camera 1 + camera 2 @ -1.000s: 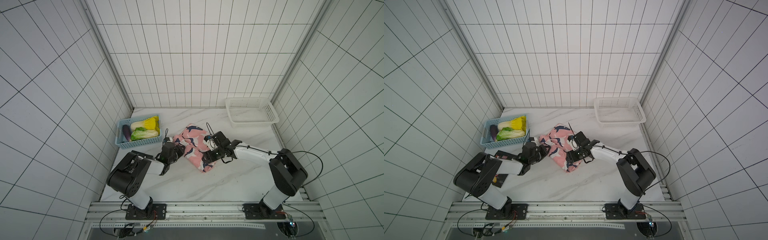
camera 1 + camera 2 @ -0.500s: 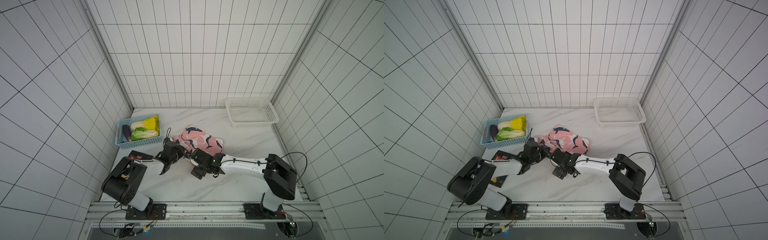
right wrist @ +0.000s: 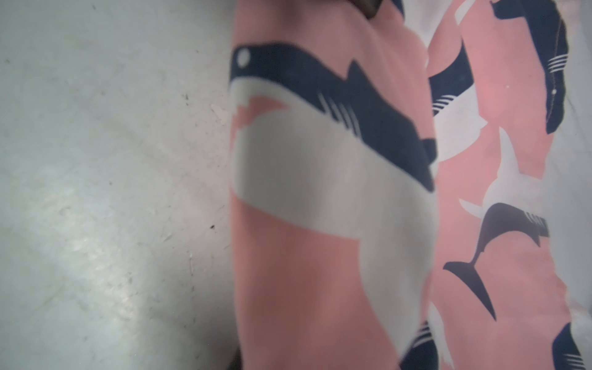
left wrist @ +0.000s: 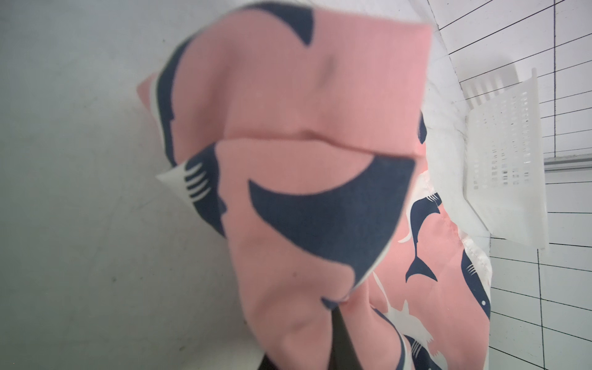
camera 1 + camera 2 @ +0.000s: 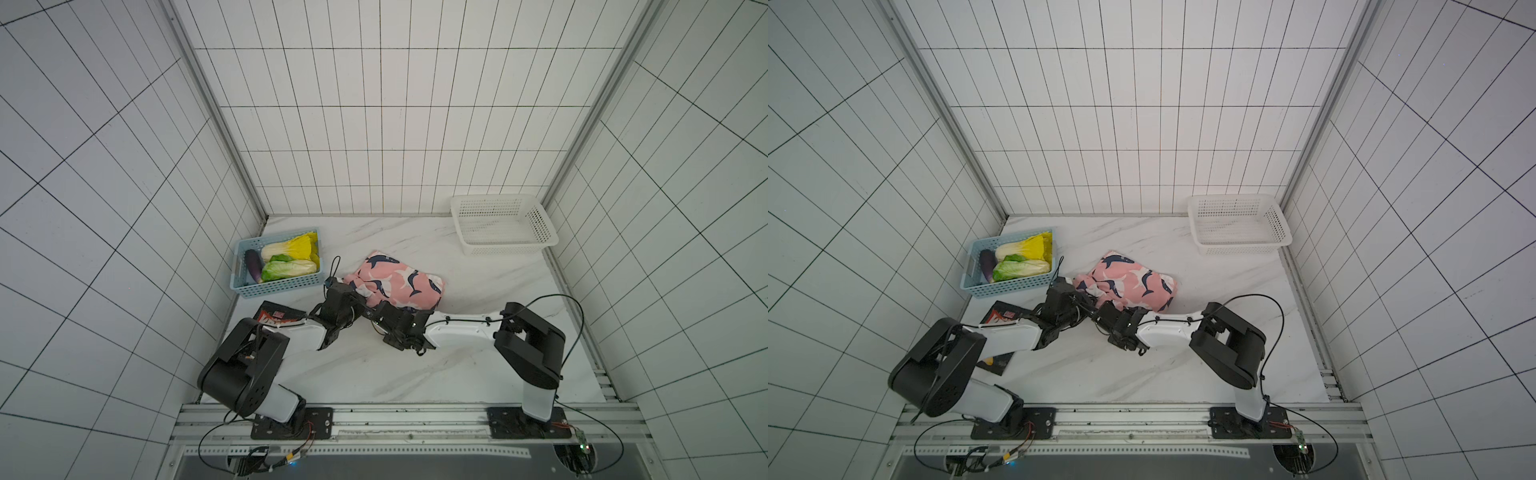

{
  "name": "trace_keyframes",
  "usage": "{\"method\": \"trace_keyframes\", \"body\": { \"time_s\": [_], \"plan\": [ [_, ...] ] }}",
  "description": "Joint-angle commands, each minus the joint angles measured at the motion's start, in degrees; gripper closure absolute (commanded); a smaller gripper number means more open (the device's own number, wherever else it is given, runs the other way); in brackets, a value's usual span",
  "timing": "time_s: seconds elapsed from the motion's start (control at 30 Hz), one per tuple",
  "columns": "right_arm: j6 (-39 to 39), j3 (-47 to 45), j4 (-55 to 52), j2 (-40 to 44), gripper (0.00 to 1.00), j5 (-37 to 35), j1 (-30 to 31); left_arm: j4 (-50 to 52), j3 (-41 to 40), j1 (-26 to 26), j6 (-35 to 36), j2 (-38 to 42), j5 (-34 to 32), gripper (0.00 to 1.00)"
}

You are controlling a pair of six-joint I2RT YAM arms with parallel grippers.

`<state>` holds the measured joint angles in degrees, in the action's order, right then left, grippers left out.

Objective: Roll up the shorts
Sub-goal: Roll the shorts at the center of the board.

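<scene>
The pink shark-print shorts (image 5: 399,282) (image 5: 1129,282) lie bunched in a thick fold at the middle of the marble table. My left gripper (image 5: 360,297) (image 5: 1084,304) is at their near-left corner, shut on the fabric. In the left wrist view the shorts (image 4: 307,205) drape over a dark finger (image 4: 344,346). My right gripper (image 5: 375,310) (image 5: 1100,314) meets the same near edge just beside the left one, shut on the cloth. In the right wrist view the shorts (image 3: 320,224) cover the jaws.
A blue basket (image 5: 276,287) with cabbages and an eggplant stands at the left wall. An empty white basket (image 5: 505,249) sits at the back right. A dark snack packet (image 5: 276,318) lies beside the left arm. Tiled walls close in three sides.
The right gripper was already open at the shorts, swung round a short way at their near-left edge and shut there. The shorts stayed a folded bundle at the middle of the table. The left gripper stayed shut.
</scene>
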<state>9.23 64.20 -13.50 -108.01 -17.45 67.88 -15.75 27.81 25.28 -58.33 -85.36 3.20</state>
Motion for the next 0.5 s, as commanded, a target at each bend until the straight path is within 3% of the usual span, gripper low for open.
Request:
{"method": "trace_keyframes", "body": {
  "time_s": [0.0, 0.07, 0.17, 0.2, 0.3, 0.47],
  "plan": [
    [-2.4, 1.8, -5.5, -0.5, 1.00, 6.6, -0.9, 2.9, 1.8, 0.5, 1.3, 1.3, 0.2, 1.00],
    [-4.7, 1.6, -6.9, 0.8, 1.00, 13.7, -2.8, 4.7, 2.5, 0.1, 1.5, 1.6, -0.3, 1.00],
    [-9.3, 0.9, -7.4, 1.9, 1.00, 26.6, -7.6, 5.5, 2.5, -1.0, 1.8, 2.8, 0.0, 0.55],
    [-10.8, 0.7, -7.1, 1.9, 1.00, 31.2, -9.6, 5.8, 2.2, -1.2, 1.7, 3.7, -0.4, 0.45],
    [-15.4, -0.7, -3.6, 1.4, 1.00, 45.2, -14.8, 5.7, 0.8, -1.3, 2.3, 7.9, -1.3, 0.34],
    [-23.1, -3.0, 4.1, -0.2, 1.00, 60.2, -20.9, 5.1, -4.1, -1.4, 3.7, 18.3, -3.0, 0.30]
  ]
}}
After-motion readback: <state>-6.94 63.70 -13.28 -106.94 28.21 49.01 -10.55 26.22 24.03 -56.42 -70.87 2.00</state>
